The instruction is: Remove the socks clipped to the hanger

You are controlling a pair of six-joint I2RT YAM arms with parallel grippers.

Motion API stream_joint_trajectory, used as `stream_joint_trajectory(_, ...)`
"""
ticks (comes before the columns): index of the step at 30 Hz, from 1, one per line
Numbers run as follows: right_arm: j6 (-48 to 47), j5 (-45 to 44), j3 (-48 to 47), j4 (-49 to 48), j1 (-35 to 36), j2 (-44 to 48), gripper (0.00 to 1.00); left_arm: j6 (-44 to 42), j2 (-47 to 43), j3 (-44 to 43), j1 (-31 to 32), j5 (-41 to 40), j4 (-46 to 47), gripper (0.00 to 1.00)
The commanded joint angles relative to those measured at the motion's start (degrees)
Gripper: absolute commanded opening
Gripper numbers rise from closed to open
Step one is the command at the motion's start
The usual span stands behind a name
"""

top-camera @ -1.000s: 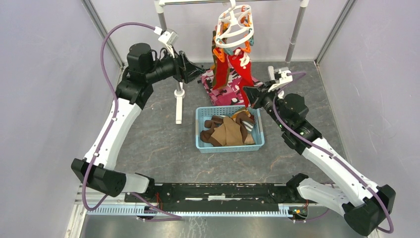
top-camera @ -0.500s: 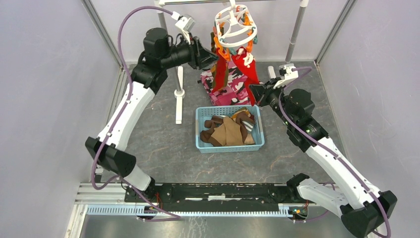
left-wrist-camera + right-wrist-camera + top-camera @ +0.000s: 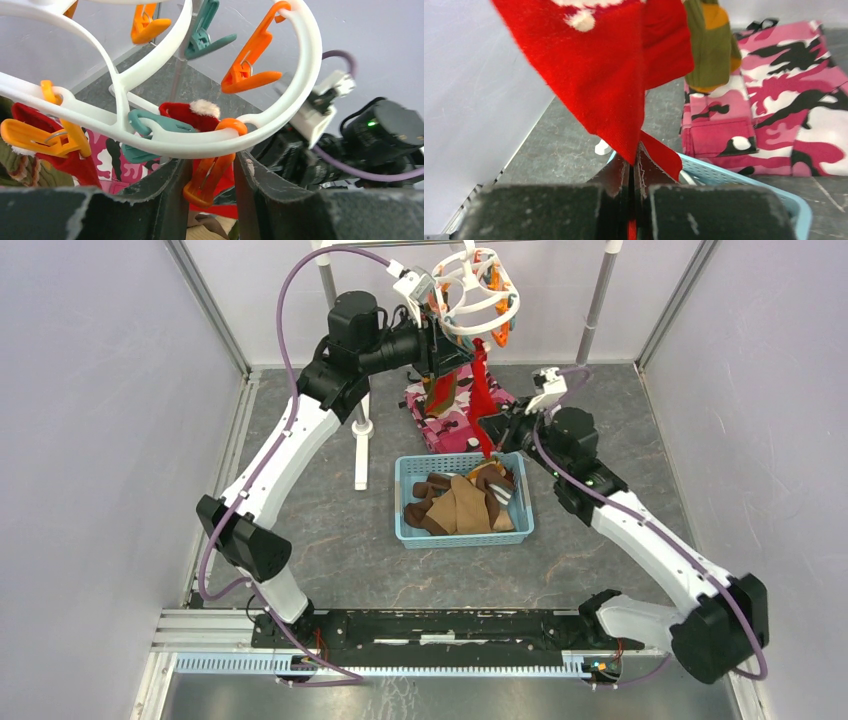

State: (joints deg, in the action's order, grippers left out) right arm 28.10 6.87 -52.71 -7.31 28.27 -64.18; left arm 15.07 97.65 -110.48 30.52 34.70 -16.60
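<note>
Blue basket [image 3: 465,539], nearest the arm bases, holding tan and brown socks [image 3: 455,505]; just past its far rim, right gripper [image 3: 633,167], pinched fast on the low end of the red sock [image 3: 609,85]; sock's long axis drawn straight, rising up and away from that grip to the orange clip [image 3: 207,177]; left gripper [image 3: 212,160] at that upper end, narrowed onto the clip, one finger against each side; white hanger [image 3: 175,144] farthest, carrying the clip; judged: release depends on the left squeeze, the right pulling basketward.

Hanger [image 3: 476,302] hook beyond the top edge
</note>
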Motion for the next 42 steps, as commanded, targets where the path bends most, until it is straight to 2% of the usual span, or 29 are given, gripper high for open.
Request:
stream_joint_trajectory(1, 4.0, 3.45, -0.5, -8.24, 1.67, -5.78, 0.0, -0.65, -3.43, -0.06, 0.17, -0.76, 0.58, 0.41)
stream_joint_trajectory(5, 3.38, 1.62, -3.56, -9.64, 4.22, -11.62, 0.0, -6.31, -8.73, 3.67, 0.17, -4.47, -4.58, 0.39)
stream_joint_trajectory(7, 3.39, 1.2, -4.94, -10.3, 4.96, -13.91, 0.0, -9.81, -11.35, 5.39, 0.15, -7.3, -7.83, 0.42)
stream_joint_trajectory(9, 3.52, 0.61, -5.55, -11.29, 5.33, -15.46, 0.0, -12.18, -14.1, 7.4, 0.07, -10.43, -10.09, 0.56)
stream_joint_trajectory(12, 4.05, 0.59, -5.41, -12.8, 5.63, -16.56, 0.0, -14.07, -16.93, 10.36, 0.06, -13.98, -12.14, 0.69)
stream_joint_trajectory(17, 4.39, 0.95, -4.56, -13.67, 6.73, -16.68, 0.0, -14.44, -17.7, 12.54, -0.23, -18.52, -12.17, 0.77)
stream_joint_trajectory(22, 4.46, 0.17, -4.42, -13.84, 8.43, -15.64, 0.0, -11.33, -14.5, 11.24, -1.16, -18.61, -9.31, 0.78)
stream_joint_trajectory(30, 4.98, -1.69, -4.59, -13.87, 11.04, -15.37, 0.0, -7.42, -10.42, 9.8, -1.17, -18.42, -6.71, 0.72)
stream_joint_trajectory(39, 5.13, -1.5, -5.19, -14.18, 12.16, -16.04, 0.0, -1.87, -9.74, 12.04, -2.35, -11.23, -2.83, 0.72)
stream_joint_trajectory(42, 5.05, -1.52, -5.04, -14.15, 12.12, -15.93, 0.0, -1.52, -9.02, 11.89, -2.53, -11.06, -2.11, 0.72)
